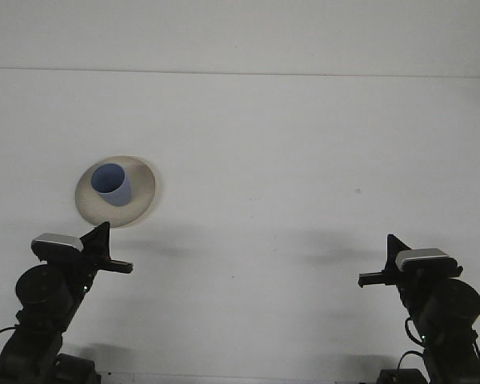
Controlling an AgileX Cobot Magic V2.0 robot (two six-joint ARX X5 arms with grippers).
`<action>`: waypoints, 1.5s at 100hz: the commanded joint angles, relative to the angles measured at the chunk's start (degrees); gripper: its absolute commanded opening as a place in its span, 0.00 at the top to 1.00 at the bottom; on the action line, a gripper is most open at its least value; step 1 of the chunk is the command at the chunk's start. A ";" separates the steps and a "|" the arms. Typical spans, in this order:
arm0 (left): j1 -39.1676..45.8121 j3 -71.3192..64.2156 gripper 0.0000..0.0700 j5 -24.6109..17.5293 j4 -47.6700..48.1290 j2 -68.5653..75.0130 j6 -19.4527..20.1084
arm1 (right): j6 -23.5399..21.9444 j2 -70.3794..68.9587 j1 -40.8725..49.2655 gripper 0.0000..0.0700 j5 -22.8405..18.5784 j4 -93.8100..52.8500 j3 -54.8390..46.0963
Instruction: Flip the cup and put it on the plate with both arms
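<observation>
1. Front view, the task's things: the blue cup (110, 185) stands upright on the cream plate (141, 182), its open mouth facing up and its base within the plate's rim, on the left half of the white table (304, 160). Nothing touches it.

2. Front view, left arm: the left gripper (100, 244) hangs near the bottom left corner, just below the plate's near edge and apart from both plate and cup. Its fingers read as one dark wedge with no gap between the tips — clenched, and holding nothing.

3. Front view, right arm: the right gripper (388, 260) sits low at the bottom right, well apart from the cup and plate, with bare table in between. Its fingers likewise show as one closed wedge, clamped on nothing.

4. How far along — judged from how things lie: the cup is mouth-up and resting on the plate, which is what the task asks for, so both the flip and the placing look done. Neither arm is in contact with anything, and both are low at the near edge of the table, in what looks like a rest pose.

5. What is left: little that these pictures show. At most the arms settle fully; the cup looks centred enough on the plate that no correction seems called for, though its exact footing cannot be checked from this one angle.
</observation>
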State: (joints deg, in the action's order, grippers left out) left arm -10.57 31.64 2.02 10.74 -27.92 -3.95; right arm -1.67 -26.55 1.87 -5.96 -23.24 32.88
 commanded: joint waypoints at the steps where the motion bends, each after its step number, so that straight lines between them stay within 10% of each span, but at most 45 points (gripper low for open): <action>1: -0.11 0.74 0.98 0.15 -0.28 0.22 0.50 | 0.42 -0.07 0.04 1.00 0.00 0.70 0.63; 57: 6.32 -17.14 0.98 -0.55 -20.00 13.81 3.26 | 0.42 -0.07 0.04 1.00 0.00 0.70 0.66; 150: 9.01 -30.84 0.98 -1.86 -20.22 27.74 2.84 | 0.42 -0.07 0.04 1.00 0.00 0.72 0.66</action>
State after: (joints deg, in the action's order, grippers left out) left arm -1.65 1.96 0.27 -8.82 -0.30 -1.02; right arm -1.67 -26.55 1.87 -5.96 -23.24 32.88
